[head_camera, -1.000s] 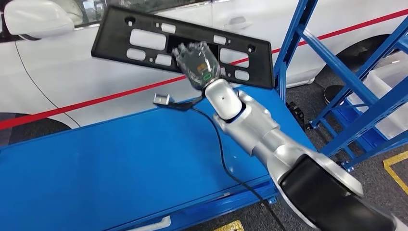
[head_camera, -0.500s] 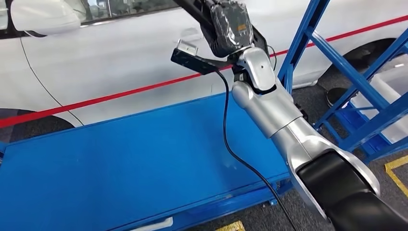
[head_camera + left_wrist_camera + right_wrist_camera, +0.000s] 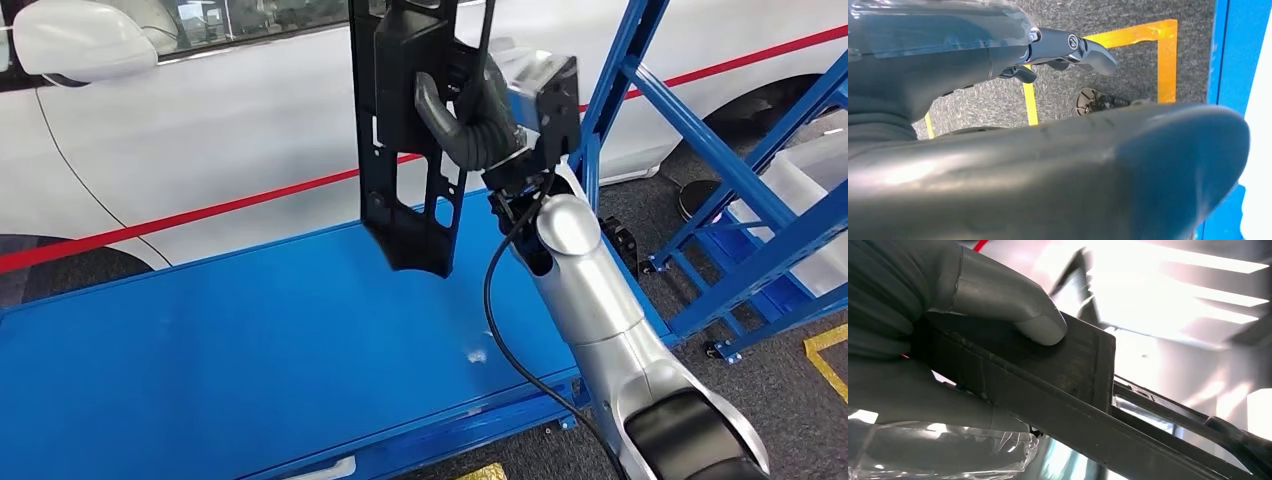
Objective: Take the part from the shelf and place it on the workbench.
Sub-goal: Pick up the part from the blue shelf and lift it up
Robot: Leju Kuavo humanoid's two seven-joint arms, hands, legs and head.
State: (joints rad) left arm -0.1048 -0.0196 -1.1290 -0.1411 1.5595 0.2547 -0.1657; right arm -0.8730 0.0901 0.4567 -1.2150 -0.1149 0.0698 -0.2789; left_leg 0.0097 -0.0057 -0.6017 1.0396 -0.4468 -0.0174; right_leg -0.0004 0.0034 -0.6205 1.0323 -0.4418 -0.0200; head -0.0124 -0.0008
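Observation:
The part (image 3: 400,150) is a long black plastic panel with several cut-outs. It hangs upright on end, its lower tip just above the far side of the blue workbench (image 3: 250,350). My right hand (image 3: 470,110) grips it near the middle, with the silver arm rising from the lower right. In the right wrist view the thick grey thumb (image 3: 1013,315) presses on the flat face of the part (image 3: 1058,395). My left hand (image 3: 1058,50) hangs over the grey floor, its fingers apart with nothing in them.
A white car (image 3: 200,130) with a red stripe stands right behind the workbench. The blue shelf frame (image 3: 740,150) rises at the right, with a pale bin inside it. A black cable (image 3: 500,320) loops from my right wrist down over the bench. Yellow floor tape (image 3: 1165,60) marks the ground.
My right arm has swung up and turned. The part went from lying broadside across the view to hanging on end over the workbench.

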